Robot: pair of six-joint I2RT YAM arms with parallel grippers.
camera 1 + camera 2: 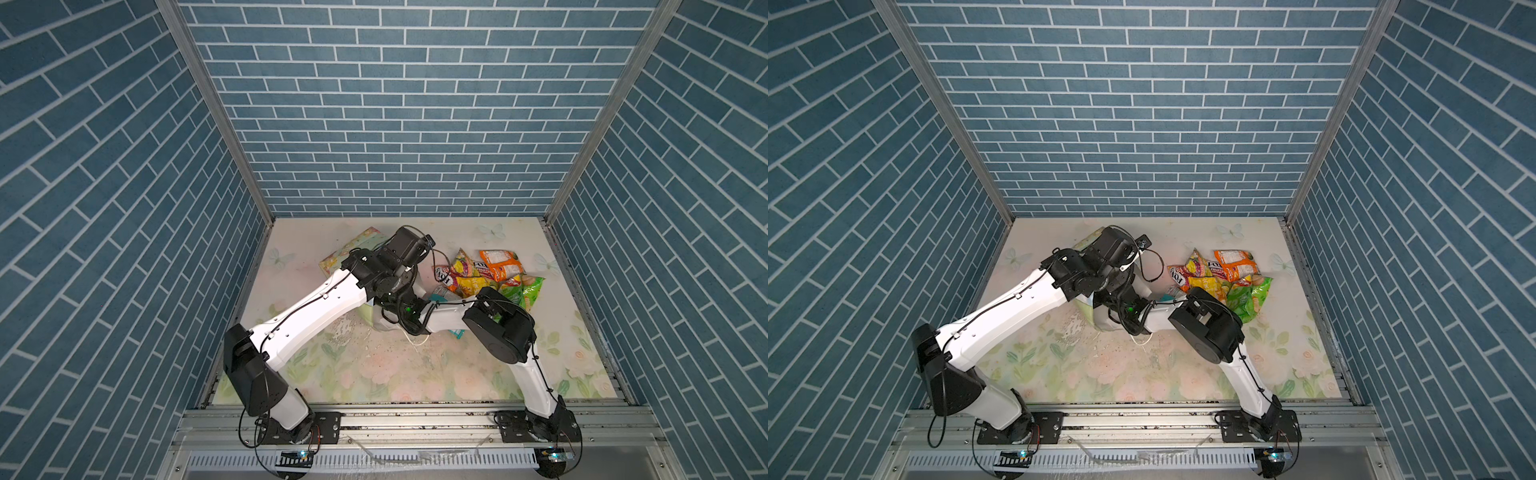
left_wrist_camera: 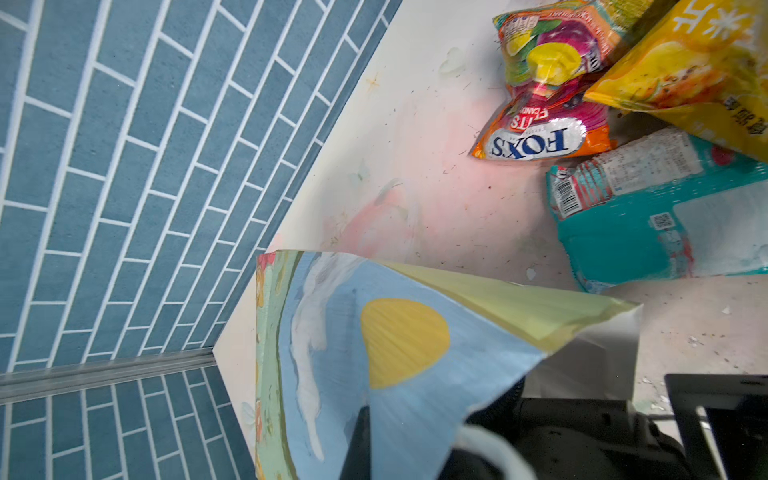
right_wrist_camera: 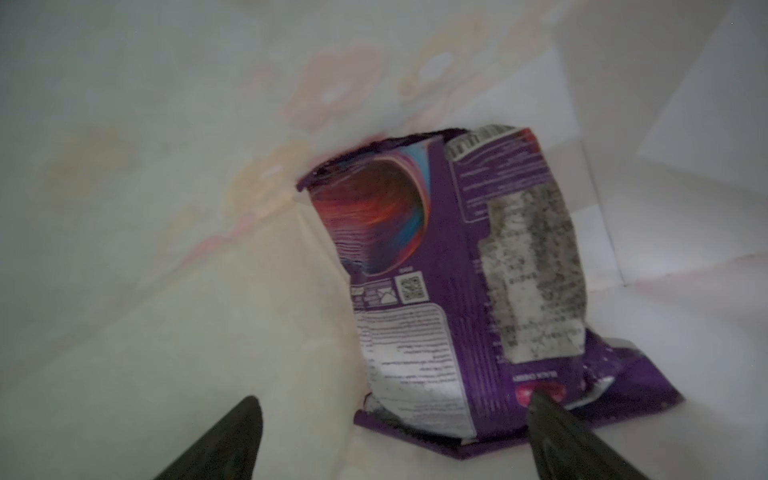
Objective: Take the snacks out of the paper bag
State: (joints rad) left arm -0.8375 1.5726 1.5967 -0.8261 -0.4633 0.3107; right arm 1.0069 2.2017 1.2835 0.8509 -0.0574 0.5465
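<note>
The paper bag point(image 1: 357, 249) point(image 2: 415, 415) lies on its side at the middle of the table, largely under both arms. My left gripper point(image 2: 369, 411) is shut on the bag's sky-printed wall near the mouth, with one dark finger point(image 2: 357, 440) showing. My right gripper point(image 3: 395, 411) is inside the bag and open, with a purple snack packet point(image 3: 457, 270) ahead of its fingers, lying on the white inner wall. One fingertip point(image 3: 548, 415) rests at the packet's near edge. Outside, several snacks lie in a heap: orange point(image 1: 498, 264) point(image 1: 1235, 264), yellow point(image 1: 473, 284), green point(image 1: 519, 295), FOX'S point(image 2: 540, 137), teal point(image 2: 656, 216).
The heap lies on the floral table cover point(image 1: 395, 365) just right of the bag's mouth. Blue brick-pattern walls point(image 1: 395, 124) close the table on three sides. A white cord handle point(image 2: 490, 453) hangs by the left gripper.
</note>
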